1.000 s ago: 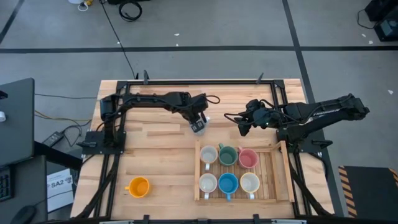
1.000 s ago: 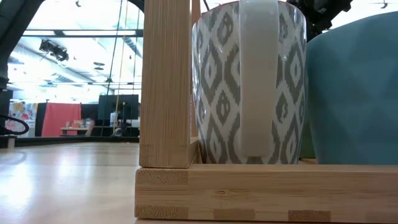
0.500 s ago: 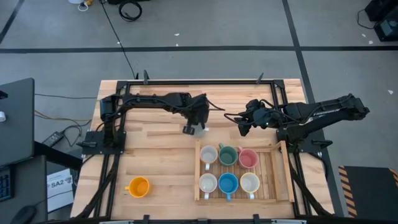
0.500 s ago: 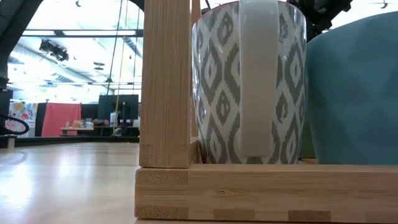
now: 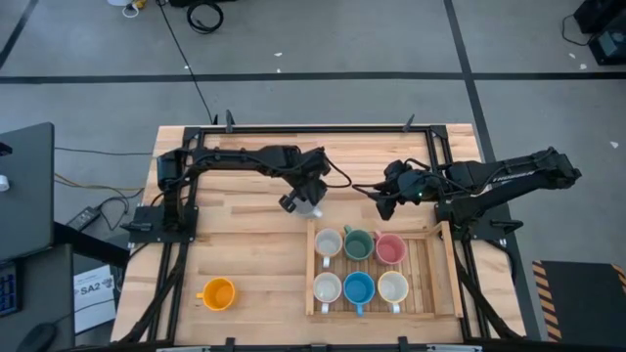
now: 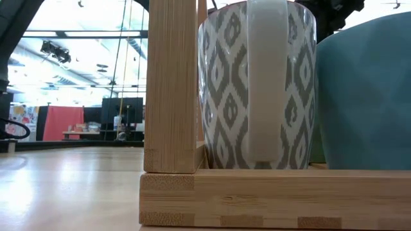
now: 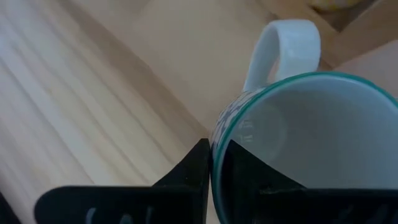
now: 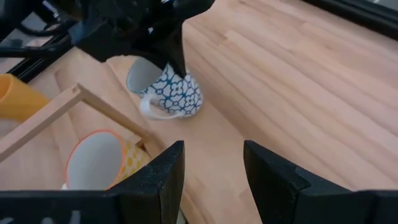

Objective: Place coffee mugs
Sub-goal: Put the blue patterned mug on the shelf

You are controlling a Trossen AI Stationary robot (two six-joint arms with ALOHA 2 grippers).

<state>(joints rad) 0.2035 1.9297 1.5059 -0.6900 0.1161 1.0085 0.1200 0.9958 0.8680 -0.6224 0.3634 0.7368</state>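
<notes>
My left gripper (image 5: 299, 199) is shut on a white mug with a blue-green pattern (image 8: 173, 93), just beyond the far left corner of the bamboo tray (image 5: 433, 284). The tray holds six mugs: white (image 5: 328, 242), dark green (image 5: 359, 242) and pink (image 5: 390, 248) in the far row, and white (image 5: 327, 287), blue (image 5: 359, 287) and white (image 5: 392, 286) in the near row. An orange mug (image 5: 217, 293) stands on the table at the near left. My right gripper (image 5: 380, 202) is open and empty, right of the held mug. My left gripper holds the patterned mug by its rim (image 7: 219, 134), beside the handle (image 7: 280, 50), with one finger inside the mug and one outside. The fingers come from above. The mug hangs tilted, close over the table; whether it touches the wood, I cannot tell.
In the low view the tray's corner post (image 6: 170, 83) stands close in front, with a grey-patterned mug (image 6: 257, 83) and the blue mug (image 6: 366, 96) behind it. Bare wood lies left of the tray and along the table's far side.
My left gripper has carried the patterned mug a little toward the table's near edge and the tray's far left corner, and has turned about while doing so. It has kept its hold on the mug.
</notes>
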